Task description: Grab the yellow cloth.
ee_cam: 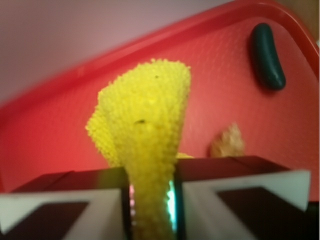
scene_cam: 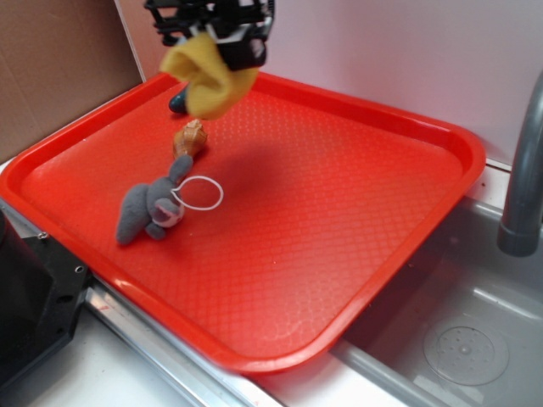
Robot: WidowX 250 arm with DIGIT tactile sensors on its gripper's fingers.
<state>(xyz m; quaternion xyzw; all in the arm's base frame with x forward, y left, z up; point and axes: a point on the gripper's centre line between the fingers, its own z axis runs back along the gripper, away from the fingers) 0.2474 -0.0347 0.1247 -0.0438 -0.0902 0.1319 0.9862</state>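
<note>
The yellow cloth (scene_cam: 206,79) hangs bunched in the air above the far left part of the red tray (scene_cam: 339,212). My gripper (scene_cam: 212,34) is shut on the cloth's upper end at the top of the exterior view. In the wrist view the yellow cloth (ee_cam: 145,140) is pinched between the two jaws of my gripper (ee_cam: 150,210) and fans out beyond them, clear of the tray (ee_cam: 50,145).
A grey plush toy (scene_cam: 151,208) with a white loop lies on the tray's left side. A tan shell-like object (scene_cam: 190,137) and a dark green pickle-shaped item (ee_cam: 267,56) lie below the cloth. A sink basin (scene_cam: 462,339) and grey faucet (scene_cam: 524,170) sit to the right.
</note>
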